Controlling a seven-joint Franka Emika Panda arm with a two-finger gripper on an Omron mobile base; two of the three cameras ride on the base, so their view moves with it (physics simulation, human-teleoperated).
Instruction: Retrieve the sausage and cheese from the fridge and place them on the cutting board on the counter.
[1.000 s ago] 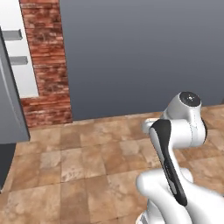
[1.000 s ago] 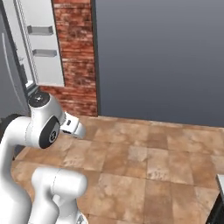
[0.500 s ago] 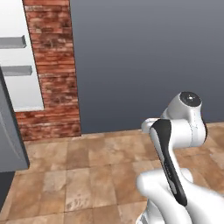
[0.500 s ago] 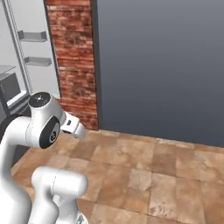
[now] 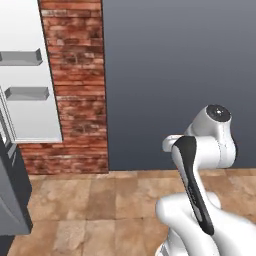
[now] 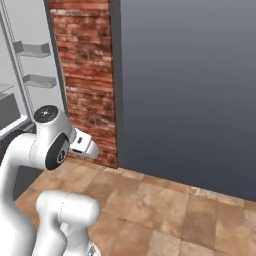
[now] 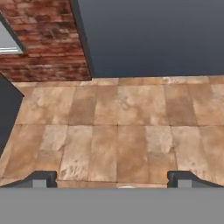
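The fridge [image 5: 11,200] stands at the far left, its grey body low in the left base view. Its open door [image 5: 27,95] shows a white inner side with two grey shelf bins. In the right base view the fridge [image 6: 30,65] shows white walls and grey shelves. My gripper [image 7: 113,180] points down at bare floor tiles, its fingertips [image 7: 43,178] wide apart with nothing between them, so it is open. The arm is folded close above the base. The sausage, the cheese, the cutting board and the counter are out of view.
A red brick pillar [image 5: 75,85] stands right of the fridge door, and a dark grey wall [image 5: 180,75] runs on to the right. Brown stone floor tiles [image 7: 118,127] stretch ahead of the base.
The whole picture has shifted: the base has driven, so the brick pillar and fridge door now look larger and sit further right in the left base view. The arm keeps its folded pose.
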